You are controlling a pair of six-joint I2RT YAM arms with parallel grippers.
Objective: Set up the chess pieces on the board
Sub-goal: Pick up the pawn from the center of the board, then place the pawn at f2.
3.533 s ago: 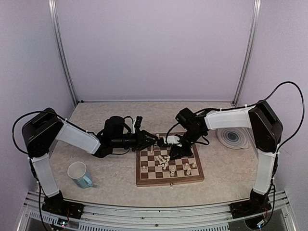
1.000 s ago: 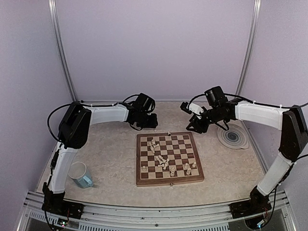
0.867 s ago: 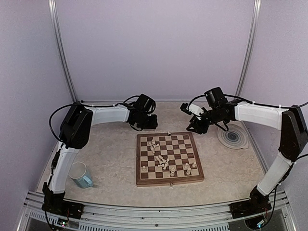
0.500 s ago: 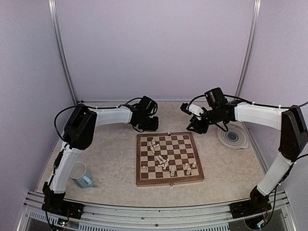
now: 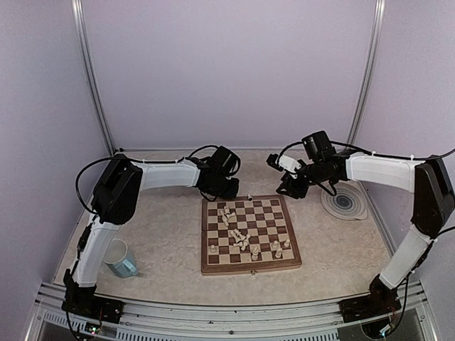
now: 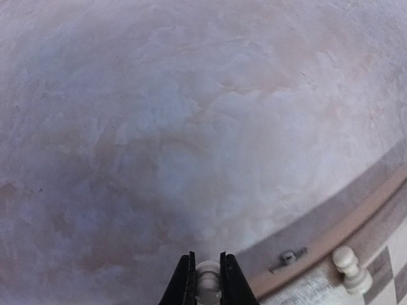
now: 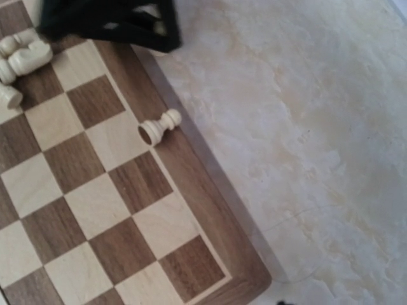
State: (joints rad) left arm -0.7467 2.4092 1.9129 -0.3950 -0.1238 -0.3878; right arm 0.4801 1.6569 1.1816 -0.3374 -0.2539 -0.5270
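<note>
The board (image 5: 264,222) lies in the middle of the table with several cream chess pieces (image 5: 238,239) on it, some standing, some lying in a heap. My left gripper (image 5: 231,188) hovers just off the board's far left corner. In the left wrist view it (image 6: 208,279) is shut on a small cream chess piece (image 6: 208,284), with the board's edge and latch (image 6: 289,257) and a pawn lying on its side to its right. My right gripper (image 5: 283,188) is over the far right corner; its fingers do not meet in the right wrist view, where a pawn (image 7: 159,127) lies on its side.
A round grey-blue ringed plate (image 5: 344,202) sits right of the board. A pale blue cup (image 5: 119,258) stands at the near left. The left gripper's black body (image 7: 108,19) shows at the top of the right wrist view, beside more pieces (image 7: 22,56).
My left arm has swung right and nearer, from the far table to the board's far left corner, and has just closed on the piece. The right gripper has barely moved since a second ago.
</note>
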